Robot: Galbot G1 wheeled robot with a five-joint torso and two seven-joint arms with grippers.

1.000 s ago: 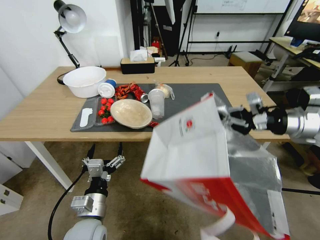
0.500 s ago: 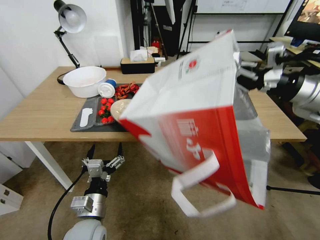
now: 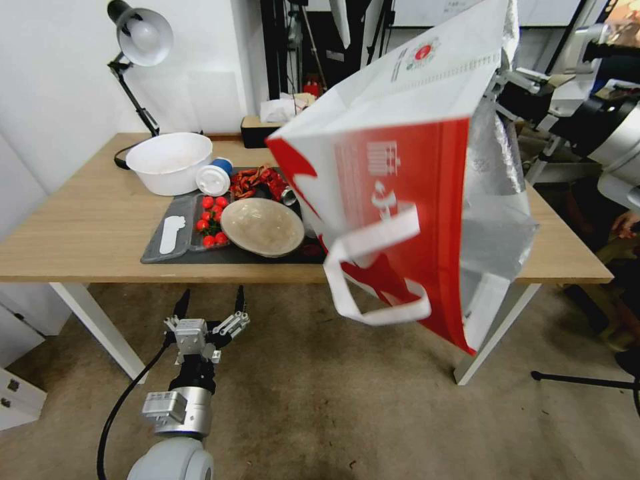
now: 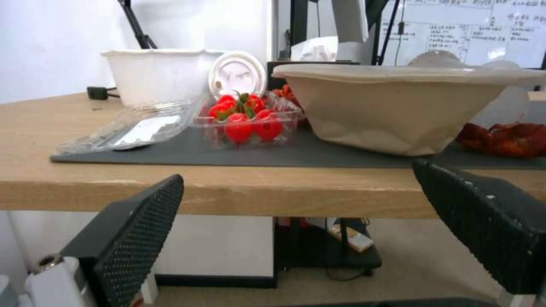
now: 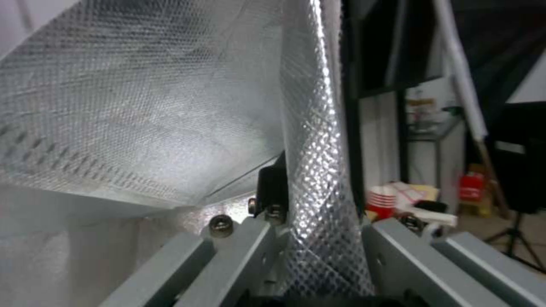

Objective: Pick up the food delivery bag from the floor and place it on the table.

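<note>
Bag: large boxy white food delivery bag point(image 3: 407, 167) with red band, small round red logo and silver foil lining, hanging in the air over the right part of the table, clear of the floor.
Bag, long axis: tilted, running from the high edge by the logo at upper right down to the red corner at lower right, below the tabletop edge.
Bag, facing: open mouth with foil lining turned toward the right; white strap handle point(image 3: 373, 267) drooping in a loop off the red band, toward the camera.
Right gripper: right gripper point(image 5: 307, 238) raised at upper right in the head view, pinched closed on the foil-lined wall of the bag.
Right wrist view: grey finger links either side of a fold of quilted silver foil, one black pad pressed against it; foil interior spread across the left side, not visible in such detail from the head.
Left gripper: left gripper point(image 3: 208, 319) low in front of the table edge, above the mottled grey-brown floor point(image 3: 320, 413), black fingers spread wide, holding nothing.
Left wrist view: from slightly above tabletop height, two textured black fingertips point(image 4: 136, 230) framing the table's front edge.
Table: wide light-wood table point(image 3: 87, 220) with white legs and dark grey mat point(image 3: 153, 253).
On the mat: beige paper bowl point(image 3: 262, 227), clear tray of red cherry tomatoes point(image 3: 212, 220); white plastic tub point(image 3: 169, 162) on the bare wood beside the mat.
</note>
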